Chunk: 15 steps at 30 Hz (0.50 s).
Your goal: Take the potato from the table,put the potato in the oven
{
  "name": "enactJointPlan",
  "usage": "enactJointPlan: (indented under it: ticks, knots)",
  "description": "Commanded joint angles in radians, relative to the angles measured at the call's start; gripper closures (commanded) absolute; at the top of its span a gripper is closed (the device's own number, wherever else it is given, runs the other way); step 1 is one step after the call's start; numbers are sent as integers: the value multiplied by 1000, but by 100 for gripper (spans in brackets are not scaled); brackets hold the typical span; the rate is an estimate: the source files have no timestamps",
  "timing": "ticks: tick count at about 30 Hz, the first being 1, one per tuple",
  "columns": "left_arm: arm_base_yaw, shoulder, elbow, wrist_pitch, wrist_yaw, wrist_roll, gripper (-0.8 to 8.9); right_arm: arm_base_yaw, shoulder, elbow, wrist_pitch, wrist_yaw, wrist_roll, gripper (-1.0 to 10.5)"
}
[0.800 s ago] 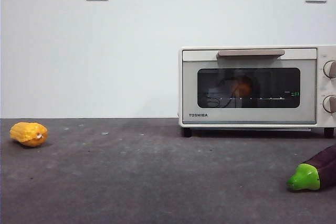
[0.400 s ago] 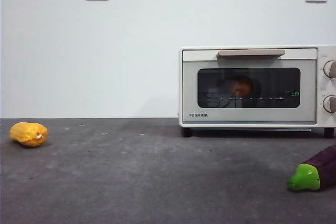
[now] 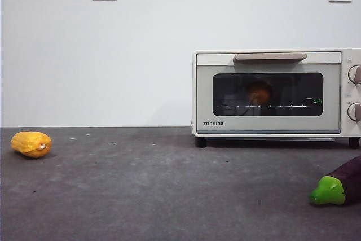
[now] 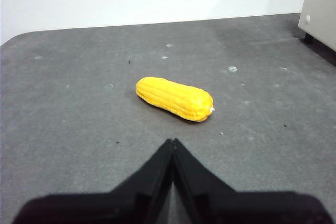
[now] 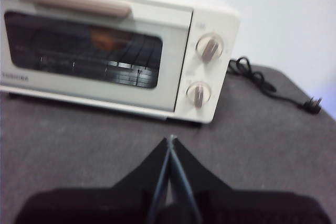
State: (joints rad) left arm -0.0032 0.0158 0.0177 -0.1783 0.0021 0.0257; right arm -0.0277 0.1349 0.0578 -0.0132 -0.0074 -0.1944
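Now, potato (image 3: 259, 91): you are seeing it sitting inside the oven (image 3: 271, 91), behind the shut glass door.
Left gripper (image 4: 172, 142): jaws pressed together, hanging over the corn (image 4: 175, 98), carrying nothing.
Right gripper (image 5: 170, 139): jaws pressed together, facing the oven, empty because the potato is lying inside.

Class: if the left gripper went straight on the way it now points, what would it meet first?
Most likely the corn cob, lying on the table just ahead of the shut left gripper; depth is uncertain.
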Motion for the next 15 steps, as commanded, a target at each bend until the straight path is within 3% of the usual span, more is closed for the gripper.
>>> enactJointPlan:
  ticks: [1, 5, 15]
  knots:
    - [-2, 0, -9, 11, -2, 3, 817, -1, -3, -43, -2, -2, 24, 946]
    - [-2, 1, -9, 11, -2, 3, 817, 0, -28, -44, -92, -9, 45, 946]
    - [-2, 6, -9, 11, -2, 3, 817, -1, -127, -44, -174, -19, 185, 946]
